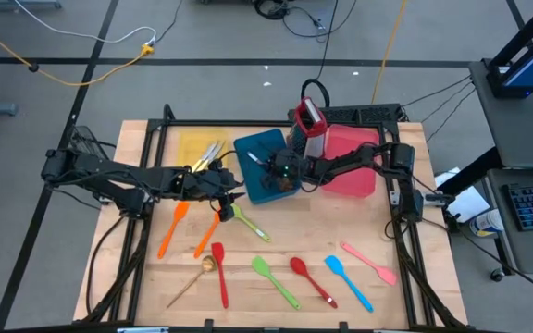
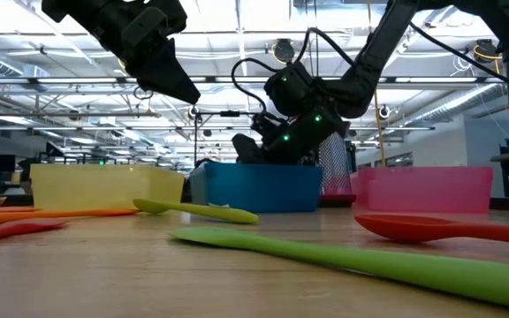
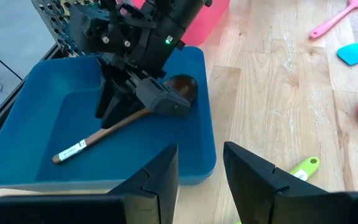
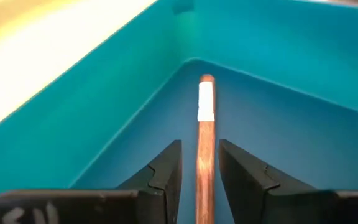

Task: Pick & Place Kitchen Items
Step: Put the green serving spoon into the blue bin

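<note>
Between your right gripper's (image 4: 199, 171) jaws, narrowly parted inside the blue tray (image 3: 42, 124), runs the handle of a wooden spoon (image 3: 126, 121) resting on the tray floor, with small gaps either side. Your left gripper (image 3: 201, 180) hovers just beside that tray, jaws apart and empty, while other utensils lie scattered across the tabletop (image 1: 285, 236).
</note>
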`<state>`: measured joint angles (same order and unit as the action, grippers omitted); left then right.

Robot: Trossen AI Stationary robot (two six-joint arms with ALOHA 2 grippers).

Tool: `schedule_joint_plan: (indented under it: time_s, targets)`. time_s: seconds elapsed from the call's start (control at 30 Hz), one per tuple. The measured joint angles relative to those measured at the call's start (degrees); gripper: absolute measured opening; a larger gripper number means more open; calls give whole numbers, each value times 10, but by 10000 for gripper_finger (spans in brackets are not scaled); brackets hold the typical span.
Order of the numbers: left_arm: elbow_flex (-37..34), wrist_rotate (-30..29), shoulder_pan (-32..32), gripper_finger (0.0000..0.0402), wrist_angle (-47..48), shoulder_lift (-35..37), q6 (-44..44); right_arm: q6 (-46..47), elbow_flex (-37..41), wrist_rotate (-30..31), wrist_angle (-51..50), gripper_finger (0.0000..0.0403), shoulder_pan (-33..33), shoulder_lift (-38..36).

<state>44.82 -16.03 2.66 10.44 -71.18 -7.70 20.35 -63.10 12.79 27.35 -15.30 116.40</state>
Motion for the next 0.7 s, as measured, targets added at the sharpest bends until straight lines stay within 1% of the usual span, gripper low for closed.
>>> schedule_joint_plan:
  time_s: [0.2,0.3,0.43,0.6,0.7]
  targets:
    - [0,0,1,131,0,0,0,-30,0,-55,34,100,2,-8]
    - [-6,16,4,131,-3,0,5,-48,0,-56,40,100,4,-7]
    - [-23,52,13,131,-8,0,12,-68,0,-56,61,100,9,-8]
    - [-57,87,33,131,-40,0,12,-99,0,-56,109,100,19,-8]
    - [-81,91,48,131,-73,0,18,-126,0,-56,130,100,27,-12]
